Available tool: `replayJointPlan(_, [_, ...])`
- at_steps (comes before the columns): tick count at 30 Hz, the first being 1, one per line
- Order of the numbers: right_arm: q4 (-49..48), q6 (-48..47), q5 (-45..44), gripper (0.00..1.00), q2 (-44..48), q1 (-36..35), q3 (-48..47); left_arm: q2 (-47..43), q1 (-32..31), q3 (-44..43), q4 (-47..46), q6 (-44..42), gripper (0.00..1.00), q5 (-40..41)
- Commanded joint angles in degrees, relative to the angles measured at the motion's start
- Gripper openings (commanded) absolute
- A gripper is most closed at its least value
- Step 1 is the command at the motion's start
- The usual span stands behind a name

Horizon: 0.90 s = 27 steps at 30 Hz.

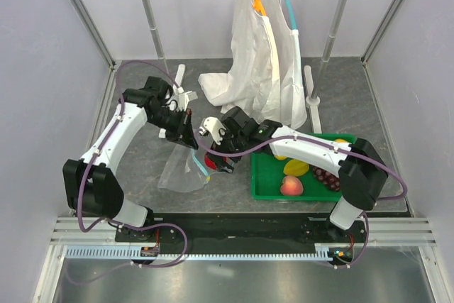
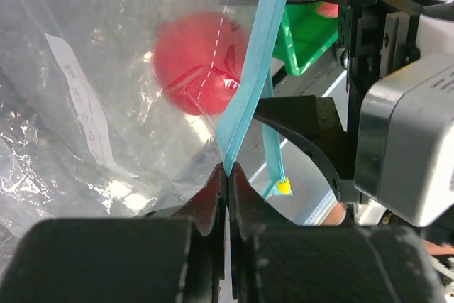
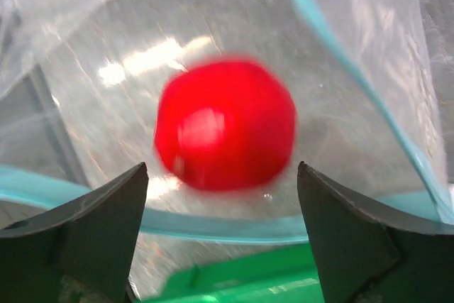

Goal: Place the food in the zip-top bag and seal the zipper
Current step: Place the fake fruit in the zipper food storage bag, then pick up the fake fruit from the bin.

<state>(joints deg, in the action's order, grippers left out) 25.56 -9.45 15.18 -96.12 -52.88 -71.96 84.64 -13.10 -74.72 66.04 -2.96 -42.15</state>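
- the left jaws are pinched shut on the zipper (image 2: 248, 83), holding the zip-top bag (image 1: 181, 172) mouth-up over the worktop (image 1: 227, 200).
- the right jaws stand wide at that mouth; we see the red fruit (image 3: 225, 124) inside the film.
- peach (image 1: 291, 186), yellow piece (image 1: 296, 167) and grapes (image 1: 326, 175) lie in the green tray (image 1: 259, 191).
- we judge the film limp and slippery, so we grip the stiffer strip; the fruits look light, smooth and apt to roll.
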Motion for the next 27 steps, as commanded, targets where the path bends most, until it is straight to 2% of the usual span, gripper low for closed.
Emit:
replayJointPlan(1, [6.07, -10.4, -2.61, 0.94, 3.91, -0.12, -3.36, -2.55, 2.2, -1.75, -0.56, 2.43, 0.02, -6.27])
replayJointPlan(7, [12.4, -23.31, -4.99, 0.98, 8.75, -0.11, -2.83, -5.45, 2.47, -0.78, -2.41, 5.33, 0.02, -6.72])
replayJointPlan(9, [13.89, -23.86, -3.24, 0.98, 10.42, -0.03, -3.97, -5.89, 2.47, 0.8, -2.76, 5.68, 0.02, -6.37])
replayJointPlan(13, [18.54, -20.96, 7.02, 0.98, 14.02, -0.11, -8.44, -5.98, 2.38, 3.96, -5.04, 7.0, 0.02, -6.98])
replayJointPlan(15, [20.13, -19.12, 8.02, 0.98, 16.92, -0.12, -9.16, -5.72, 2.38, 4.67, -5.66, 7.09, 0.02, -7.15])
replayJointPlan(18, [25.4, -18.32, 4.52, 0.98, 21.22, -0.12, -8.2, -5.63, 2.38, 5.9, -6.8, 7.44, 0.02, -7.51])
replayJointPlan(22, [32.26, -19.38, -0.57, 0.98, 29.99, -0.03, 2.49, -5.98, 2.38, 6.87, -7.51, 7.53, 0.02, -7.59])
replayJointPlan(27, [31.31, -17.35, -10.58, 0.98, 35.38, 2.25, 12.09, -6.33, 2.38, 7.13, -8.12, 7.79, 0.02, -7.77])
